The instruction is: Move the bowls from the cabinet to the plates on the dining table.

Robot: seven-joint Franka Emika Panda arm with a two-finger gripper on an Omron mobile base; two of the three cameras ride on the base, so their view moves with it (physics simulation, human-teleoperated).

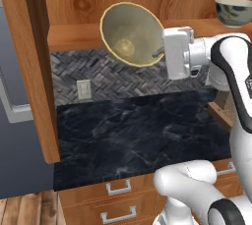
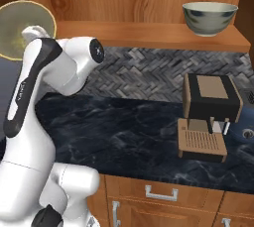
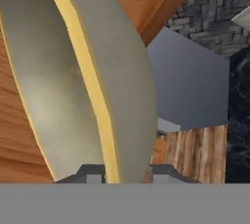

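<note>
A yellowish-tan bowl [image 1: 130, 35] hangs tipped on its side in front of the cabinet shelf [image 1: 74, 36], its opening facing the camera. My gripper [image 1: 160, 51] is shut on its right rim. In the hand view the rim of the tan bowl [image 3: 97, 71] runs between my fingertips [image 3: 90, 173], with the gripper [image 3: 126, 171] closed on it. From the right base, the tan bowl [image 2: 20, 25] peeks out behind my arm. A second bowl [image 2: 209, 17], cream with dark mottling, stands upright on the shelf [image 2: 149, 33] at the right. The plates and dining table are out of view.
The cabinet's open door [image 1: 34, 71] hangs at the left. Below lie a black marble counter [image 1: 138, 130] with a herringbone backsplash, a coffee machine [image 2: 208, 117] and drawers [image 1: 118, 199]. A grey appliance [image 1: 15, 101] stands further left.
</note>
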